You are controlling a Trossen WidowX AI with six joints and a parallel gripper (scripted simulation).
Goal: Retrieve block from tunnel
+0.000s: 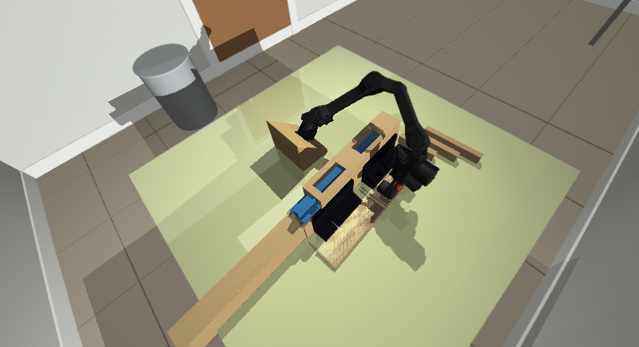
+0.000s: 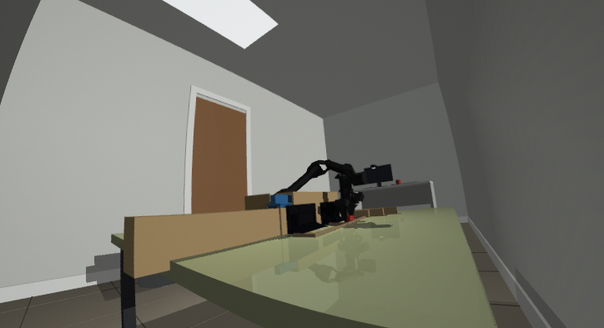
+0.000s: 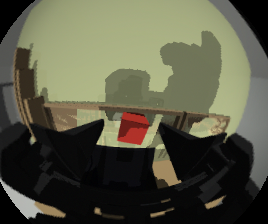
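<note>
Wrist view had the red block (image 1: 399,186) (image 2: 350,218) (image 3: 134,129) outside the tunnel (image 1: 346,159) (image 2: 307,198), between wide-spread, empty fingers of the gripper (image 1: 393,188) (image 2: 349,215) (image 3: 132,123); closing off-centre might have knocked it away

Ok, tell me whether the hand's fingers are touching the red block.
Apart: the wrist view shows green tabletop between the red block and each finger.

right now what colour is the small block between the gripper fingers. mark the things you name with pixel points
The small block (image 1: 399,186) (image 2: 350,218) (image 3: 133,131) is red, clearest in the wrist view.
</note>
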